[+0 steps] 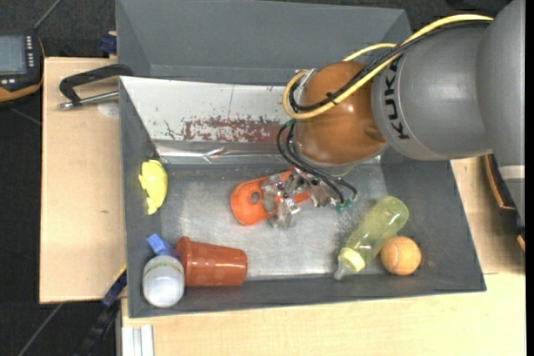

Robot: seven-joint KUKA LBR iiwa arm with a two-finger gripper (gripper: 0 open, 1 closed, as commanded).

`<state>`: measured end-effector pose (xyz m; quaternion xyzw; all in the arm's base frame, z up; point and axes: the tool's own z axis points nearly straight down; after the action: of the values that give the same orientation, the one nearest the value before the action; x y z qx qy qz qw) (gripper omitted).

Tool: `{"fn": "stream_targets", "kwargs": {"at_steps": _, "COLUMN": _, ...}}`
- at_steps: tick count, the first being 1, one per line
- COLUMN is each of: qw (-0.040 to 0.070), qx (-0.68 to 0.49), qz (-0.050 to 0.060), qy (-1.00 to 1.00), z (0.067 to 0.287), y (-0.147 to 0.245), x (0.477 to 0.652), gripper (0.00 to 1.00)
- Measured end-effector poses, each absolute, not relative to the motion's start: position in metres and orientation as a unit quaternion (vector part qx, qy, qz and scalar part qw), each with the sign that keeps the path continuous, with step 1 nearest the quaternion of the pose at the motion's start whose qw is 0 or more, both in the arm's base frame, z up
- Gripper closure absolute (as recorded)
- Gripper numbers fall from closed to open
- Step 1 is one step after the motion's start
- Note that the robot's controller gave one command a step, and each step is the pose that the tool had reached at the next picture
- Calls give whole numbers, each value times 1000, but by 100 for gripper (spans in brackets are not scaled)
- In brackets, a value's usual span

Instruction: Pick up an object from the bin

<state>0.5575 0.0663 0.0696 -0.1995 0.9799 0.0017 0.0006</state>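
Orange rounded plastic toy (246, 204) lies touching my gripper (286, 206), on the side away from my arm. I cannot tell whether I am clenched or released. My worry is that contact this near its edge could let it roll or slip free. On my other side lies a pale green plastic bottle (373, 233), well clear.

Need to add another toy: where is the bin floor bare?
Bare floor lies between the yellow toy and the orange piece, and between the red cup and the green bottle. Crowded around the end effector.
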Motion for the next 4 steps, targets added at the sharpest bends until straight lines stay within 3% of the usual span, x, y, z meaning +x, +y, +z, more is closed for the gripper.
{"fn": "stream_targets", "kwargs": {"at_steps": 2, "qw": 3, "qx": -217, "qz": 2, "qy": 976, "z": 84, "y": 64, "x": 562, "gripper": 100}}
{"fn": "stream_targets", "kwargs": {"at_steps": 3, "qw": 4, "qx": -200, "qz": 3, "qy": 980, "z": 74, "y": 65, "x": 573, "gripper": 0}}
{"fn": "stream_targets", "kwargs": {"at_steps": 4, "qw": 4, "qx": -199, "qz": 3, "qy": 980, "z": 74, "y": 65, "x": 573, "gripper": 0}}
